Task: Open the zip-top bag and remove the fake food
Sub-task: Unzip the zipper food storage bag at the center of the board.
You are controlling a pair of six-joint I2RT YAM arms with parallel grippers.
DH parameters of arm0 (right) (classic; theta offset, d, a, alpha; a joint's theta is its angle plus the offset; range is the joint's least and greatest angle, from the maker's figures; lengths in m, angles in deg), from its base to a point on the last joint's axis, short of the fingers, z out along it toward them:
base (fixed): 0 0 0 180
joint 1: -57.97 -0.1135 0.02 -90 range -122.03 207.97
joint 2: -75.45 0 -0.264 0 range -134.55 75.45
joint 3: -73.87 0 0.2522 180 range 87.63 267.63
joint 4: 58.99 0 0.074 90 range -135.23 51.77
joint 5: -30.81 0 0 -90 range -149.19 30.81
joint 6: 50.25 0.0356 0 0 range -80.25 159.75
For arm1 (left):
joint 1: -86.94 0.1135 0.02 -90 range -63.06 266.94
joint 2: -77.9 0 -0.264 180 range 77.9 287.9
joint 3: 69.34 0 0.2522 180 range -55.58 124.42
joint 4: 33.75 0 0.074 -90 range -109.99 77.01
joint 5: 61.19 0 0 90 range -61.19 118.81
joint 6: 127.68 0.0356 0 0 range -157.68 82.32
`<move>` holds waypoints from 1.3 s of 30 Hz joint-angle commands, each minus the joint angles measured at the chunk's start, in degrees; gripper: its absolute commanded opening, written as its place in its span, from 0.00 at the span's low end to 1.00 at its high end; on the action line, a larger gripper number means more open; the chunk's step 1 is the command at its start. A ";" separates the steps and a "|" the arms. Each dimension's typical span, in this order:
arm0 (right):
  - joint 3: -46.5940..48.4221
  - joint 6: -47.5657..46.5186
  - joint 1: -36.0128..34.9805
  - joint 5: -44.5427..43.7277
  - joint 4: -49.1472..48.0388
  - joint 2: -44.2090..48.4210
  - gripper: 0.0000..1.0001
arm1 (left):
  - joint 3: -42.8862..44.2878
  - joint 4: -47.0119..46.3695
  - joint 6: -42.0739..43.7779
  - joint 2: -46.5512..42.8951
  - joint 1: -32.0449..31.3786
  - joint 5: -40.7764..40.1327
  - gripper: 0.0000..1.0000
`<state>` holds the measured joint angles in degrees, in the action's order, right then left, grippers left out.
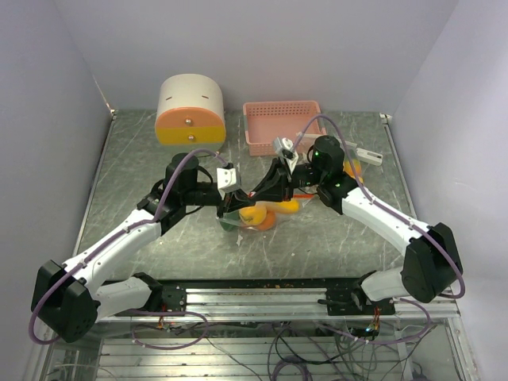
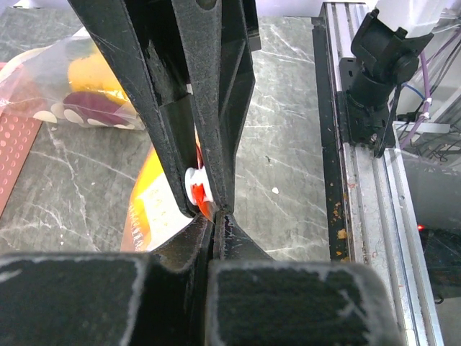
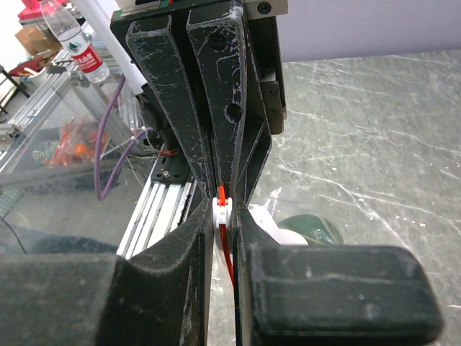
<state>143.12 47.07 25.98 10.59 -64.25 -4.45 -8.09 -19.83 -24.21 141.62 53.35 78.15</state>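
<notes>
**Both jaws clamped on the bag's zip strip**

The left gripper (image 1: 236, 198) and right gripper (image 1: 258, 193) meet tip to tip at mid-table. Each pair of jaws is pressed together on the top edge of the zip-top bag (image 1: 238, 221). Both wrist views show a thin red strip and a small white slider (image 2: 194, 189) pinched between the black fingers.

The bag is clear, crinkled film. It sags beneath the grippers with its zip edge uppermost, and its long axis runs roughly parallel to the table's near edge.

The fake food (image 1: 258, 214) sits inside as glossy, rounded plastic pieces. The top view shows orange and yellow ones bunched together and something green at the bag's left end. The left wrist view shows one dark purple piece (image 2: 86, 108) with pale spots in another bag. The full count inside is unclear because the pieces overlap. One more orange piece (image 1: 353, 168) lies on the table just beside the right arm's wrist, outside the bag.

The table (image 1: 143, 159) is grey with marble-like veins. Near its far edge stand one round cream drawer box (image 1: 190, 111) with an orange and a yellow drawer front, and one pink perforated basket (image 1: 282, 127).
</notes>
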 commanded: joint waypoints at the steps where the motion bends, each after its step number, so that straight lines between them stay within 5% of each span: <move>1: 0.22 -2.61 -0.44 -1.59 2.73 1.94 0.00 | 0.66 -0.96 0.23 0.11 0.36 -0.84 0.07; 19: -5.78 -5.27 2.76 -15.94 9.06 5.93 0.00 | -5.54 -12.69 -10.34 -9.31 3.20 -17.95 0.07; 27: -10.40 -5.11 3.44 -30.87 13.29 11.98 0.00 | -11.03 -24.15 -22.24 -11.46 8.80 -37.67 0.07; 33: -13.63 -0.39 3.42 -45.65 13.23 17.70 0.00 | -8.45 -24.39 -29.19 -8.44 13.05 -49.27 0.07; 39: -16.94 -0.28 3.46 -49.59 13.47 22.47 0.00 | -6.16 -23.79 -35.45 -5.55 16.60 -49.65 0.07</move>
<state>127.49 46.15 28.76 -32.99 -52.71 15.90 -16.84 -39.24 -54.92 135.74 67.04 35.07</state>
